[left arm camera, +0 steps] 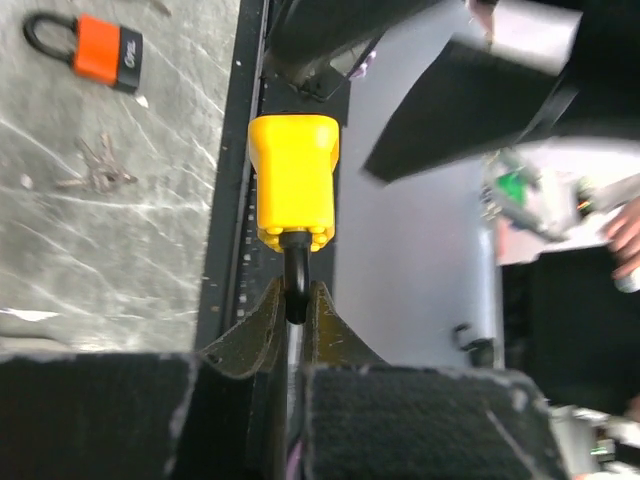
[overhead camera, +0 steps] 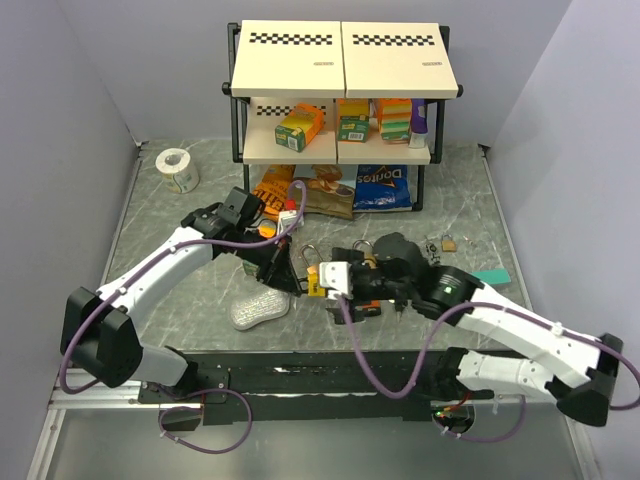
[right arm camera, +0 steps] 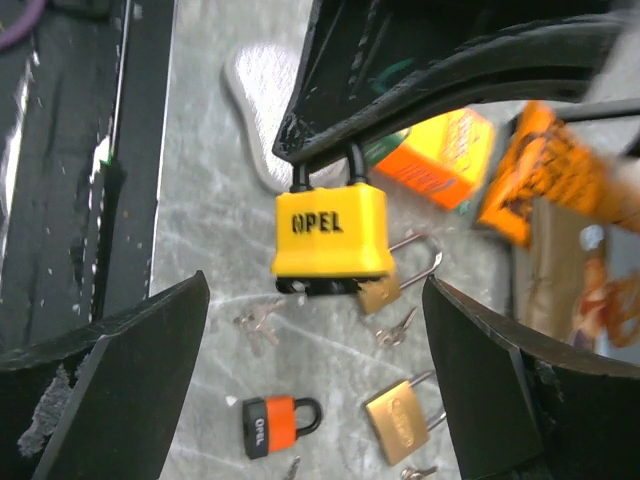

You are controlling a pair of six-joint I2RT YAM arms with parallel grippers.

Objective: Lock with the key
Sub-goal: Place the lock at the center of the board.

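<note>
the yellow padlock [right arm camera: 332, 235], marked "opel" on its face, hangs in the air above the middle of the grey marbled table [overhead camera: 190, 225], between the two arms. the left gripper [left arm camera: 295, 300] holds it by the black shackle: its jaws are pressed together on the shackle loop, and the lock body sticks out sideways from them. the right gripper [right arm camera: 315, 300] sits just beside the padlock, facing it, with its jaws spread wide, one on each side of the lock body and clear of it, holding nothing. a dark strip shows along the end of the padlock away from the shackle; whether a key sits in it cannot be told.

on the table under the padlock lie an orange-and-black padlock [right arm camera: 275, 425] with its shackle closed, a brass padlock [right arm camera: 400, 420], a second brass padlock [right arm camera: 385, 292] partly hidden behind the yellow one, a small bunch of keys [right arm camera: 255, 325] and a single key [right arm camera: 395, 328]. a pale oblong object [overhead camera: 258, 310] lies near the left gripper. at the far side of the table stands a black rack [overhead camera: 238, 110] with cream shelves carrying small boxes, with a blue doritos bag [overhead camera: 380, 187] and an orange snack bag [overhead camera: 305, 190] under it. a roll of tape [overhead camera: 178, 168] lies to the rack's left.
</note>
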